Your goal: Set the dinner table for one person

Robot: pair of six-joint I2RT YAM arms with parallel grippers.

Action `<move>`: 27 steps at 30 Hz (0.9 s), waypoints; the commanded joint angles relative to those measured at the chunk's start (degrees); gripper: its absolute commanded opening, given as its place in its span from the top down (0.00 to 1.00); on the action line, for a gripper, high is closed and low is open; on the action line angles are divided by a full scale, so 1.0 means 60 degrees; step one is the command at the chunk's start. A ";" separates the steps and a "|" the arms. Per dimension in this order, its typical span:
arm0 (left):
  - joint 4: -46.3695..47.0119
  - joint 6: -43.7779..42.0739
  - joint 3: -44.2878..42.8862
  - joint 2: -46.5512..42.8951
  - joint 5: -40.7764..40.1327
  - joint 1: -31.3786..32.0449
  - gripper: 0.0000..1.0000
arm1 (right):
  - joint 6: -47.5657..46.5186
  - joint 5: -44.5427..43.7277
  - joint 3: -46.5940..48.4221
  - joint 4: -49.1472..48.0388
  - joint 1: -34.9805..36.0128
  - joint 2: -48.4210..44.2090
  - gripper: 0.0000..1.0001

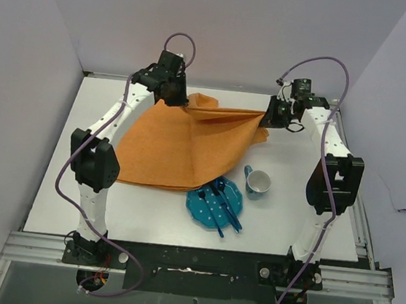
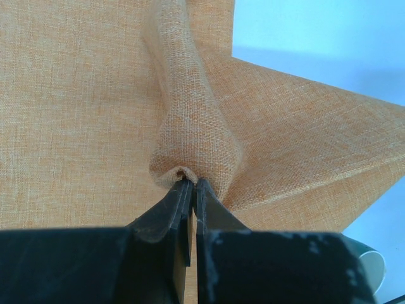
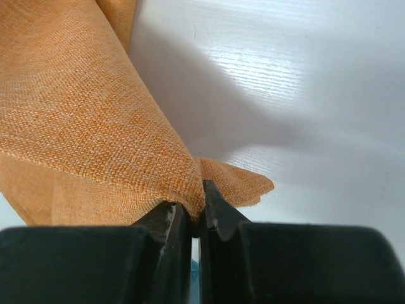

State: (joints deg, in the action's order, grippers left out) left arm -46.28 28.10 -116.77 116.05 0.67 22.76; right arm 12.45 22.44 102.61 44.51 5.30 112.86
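An orange cloth lies partly lifted over the middle of the white dinner table. My left gripper is shut on a bunched fold of the cloth near the middle of its far edge. My right gripper is shut on the cloth's far right corner, above the table. The cloth is stretched between the two grippers and held up at the back. Its near edge rests on the table and overlaps a blue plate that carries blue cutlery.
A blue and white mug stands right of the plate, its rim showing in the left wrist view. White walls close the table on the left, back and right. The arm bases stand at the near edge.
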 commanded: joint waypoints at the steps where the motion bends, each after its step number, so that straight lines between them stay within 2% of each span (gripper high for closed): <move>1: 0.0149 -0.0213 0.0093 -0.0722 -0.0382 -0.0220 1.00 | -0.0031 -0.0621 -0.0134 -0.0425 -0.0487 -0.0129 1.00; 5: 0.1716 0.0163 0.0672 -0.0994 -0.0084 -0.0163 1.00 | 0.0024 -0.0486 -0.0296 -0.0524 -0.0484 -0.0265 1.00; 9: 0.3345 0.0842 0.0621 -0.0660 0.1178 -0.0119 1.00 | 0.0084 -0.0312 -0.0492 -0.0633 -0.0488 -0.0472 1.00; 12: 0.3840 0.0983 -0.0366 0.0286 0.1777 0.0204 1.00 | 0.0177 -0.0189 -0.0711 -0.0744 -0.0486 -0.0645 1.00; 18: 0.3887 0.1201 -0.4053 0.3454 0.3192 0.0739 1.00 | 0.0277 0.0023 -0.0979 -0.0841 -0.0421 -0.0823 1.00; 21: 0.4685 0.1784 -0.4331 0.4192 0.3867 0.0767 1.00 | 0.0298 0.0098 -0.1123 -0.0928 -0.0399 -0.0875 1.00; 25: 0.4758 0.1555 -0.4210 0.4383 0.3893 0.0776 1.00 | 0.0289 0.0175 -0.1160 -0.0968 -0.0380 -0.0921 1.00; 26: 0.4691 0.1394 -0.4133 0.4324 0.3834 0.0765 0.96 | 0.0284 0.0231 -0.1163 -0.1013 -0.0385 -0.0936 1.00; 27: 0.4646 0.1218 -0.4016 0.4214 0.3718 0.0762 0.87 | 0.0291 0.0295 -0.1176 -0.1055 -0.0385 -0.0940 1.00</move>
State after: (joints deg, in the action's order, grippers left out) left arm -22.59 37.04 -139.96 144.29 21.12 28.10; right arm 13.91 22.28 95.33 41.82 3.07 112.07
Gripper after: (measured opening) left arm 0.021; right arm 0.047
